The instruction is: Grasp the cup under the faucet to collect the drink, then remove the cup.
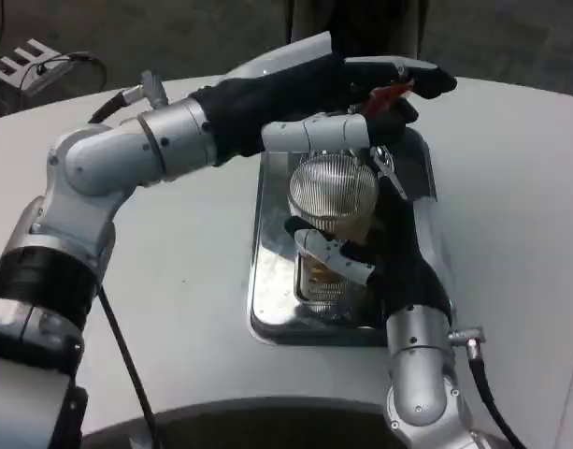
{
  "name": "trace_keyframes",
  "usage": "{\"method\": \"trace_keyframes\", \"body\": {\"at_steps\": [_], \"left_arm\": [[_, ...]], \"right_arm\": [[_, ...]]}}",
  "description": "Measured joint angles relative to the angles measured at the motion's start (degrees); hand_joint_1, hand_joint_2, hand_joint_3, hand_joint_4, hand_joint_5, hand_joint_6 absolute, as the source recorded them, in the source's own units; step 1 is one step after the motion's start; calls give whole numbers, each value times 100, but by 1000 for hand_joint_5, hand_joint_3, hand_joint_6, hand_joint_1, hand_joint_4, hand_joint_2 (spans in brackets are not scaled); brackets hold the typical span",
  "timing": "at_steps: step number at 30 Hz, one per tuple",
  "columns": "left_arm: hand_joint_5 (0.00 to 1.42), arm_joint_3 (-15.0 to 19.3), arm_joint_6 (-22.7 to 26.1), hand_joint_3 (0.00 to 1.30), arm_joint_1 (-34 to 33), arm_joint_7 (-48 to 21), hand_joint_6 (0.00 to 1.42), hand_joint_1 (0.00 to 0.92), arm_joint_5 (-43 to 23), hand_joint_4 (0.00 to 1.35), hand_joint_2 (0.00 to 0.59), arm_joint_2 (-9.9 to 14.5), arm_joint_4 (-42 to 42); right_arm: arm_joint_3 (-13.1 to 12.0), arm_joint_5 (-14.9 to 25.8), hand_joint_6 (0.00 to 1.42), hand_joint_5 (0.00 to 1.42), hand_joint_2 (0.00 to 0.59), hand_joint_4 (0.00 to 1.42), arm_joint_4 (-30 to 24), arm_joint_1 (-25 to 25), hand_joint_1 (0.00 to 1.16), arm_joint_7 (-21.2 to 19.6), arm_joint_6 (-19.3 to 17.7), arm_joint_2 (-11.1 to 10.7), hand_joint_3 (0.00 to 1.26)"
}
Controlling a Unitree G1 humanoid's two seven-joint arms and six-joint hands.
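Cup (331, 201) over steel tray (267, 281), gripped by right hand (379, 257); left hand (361, 94) above cup, fingers curled on red tap lever (391, 94).

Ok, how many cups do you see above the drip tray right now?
1: the ribbed clear cup is above the metal tray, gripped by the right hand; others may be hidden behind the hands.

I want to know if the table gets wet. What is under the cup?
The cup, held by the right hand, sits over a shiny metal tray on the white table. The tray part directly beneath is hidden by cup and fingers.
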Motion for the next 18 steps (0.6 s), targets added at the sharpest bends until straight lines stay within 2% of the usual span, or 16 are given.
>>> {"method": "trace_keyframes", "body": {"at_steps": [10, 18], "left_arm": [[224, 2, -56, 211, 0, -56, 195, 0, -4, 150, 0, 24, -4], [231, 1, -123, 214, 0, -67, 205, 0, 3, 158, 0, 55, -29]], "right_arm": [[91, -113, 299, 406, 221, 376, -9, -2, 811, -271, 150, 47, 288], [156, -142, 335, 491, 234, 449, 90, -21, 833, -679, 171, 57, 354]]}}
